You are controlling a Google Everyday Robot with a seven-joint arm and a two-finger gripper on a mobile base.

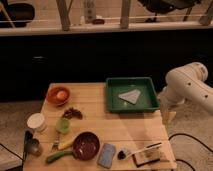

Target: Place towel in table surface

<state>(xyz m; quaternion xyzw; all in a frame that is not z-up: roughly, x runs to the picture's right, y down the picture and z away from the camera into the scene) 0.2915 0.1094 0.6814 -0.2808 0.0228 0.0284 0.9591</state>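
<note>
The towel (131, 96), a small pale grey folded cloth, lies flat inside the green tray (108, 96) at the back right of the table surface (125, 127), a light tan plank top. My white arm comes in from the right. The gripper (166, 116) hangs pointing down just off the table's right edge, beside the tray's right wall and above its level. It is apart from the towel, and nothing shows in it.
On the table are an orange bowl (58, 95), a white cup (36, 121), a green cup (63, 125), a dark red pan (86, 145), a blue-grey sponge (106, 155) and a brush on a dark-edged frame. A dark wall and railing stand behind.
</note>
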